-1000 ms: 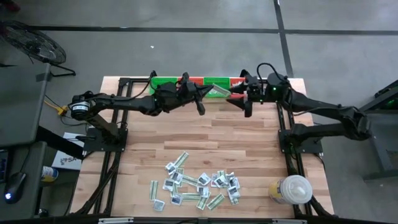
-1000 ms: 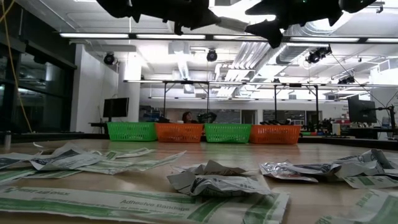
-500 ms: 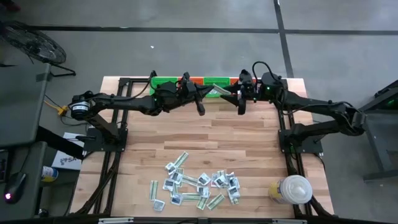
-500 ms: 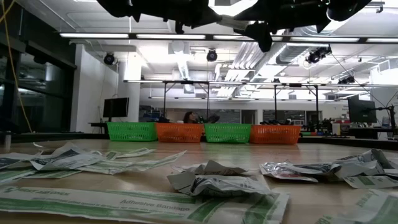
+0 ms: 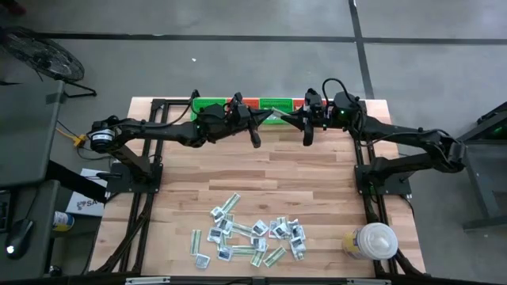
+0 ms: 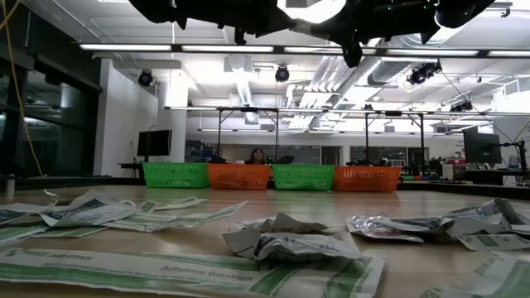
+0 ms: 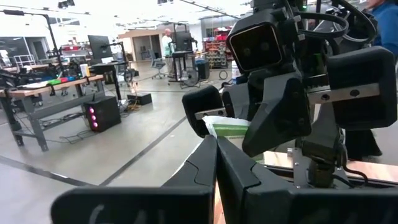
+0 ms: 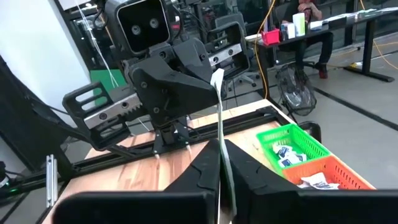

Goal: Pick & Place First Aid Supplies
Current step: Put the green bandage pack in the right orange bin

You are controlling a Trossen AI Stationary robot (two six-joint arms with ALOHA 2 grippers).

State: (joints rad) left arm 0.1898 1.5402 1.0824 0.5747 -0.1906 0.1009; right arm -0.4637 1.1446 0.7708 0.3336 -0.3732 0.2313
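Right gripper clenched on one end of a narrow pale-green strip packet; left gripper clamped on the other end, above the row of green and orange plastic baskets. Remaining flat packets scattered at the wooden table's near edge.

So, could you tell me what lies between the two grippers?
A pale-green strip packet spans from left gripper to right gripper, both shut on it, in the high view.
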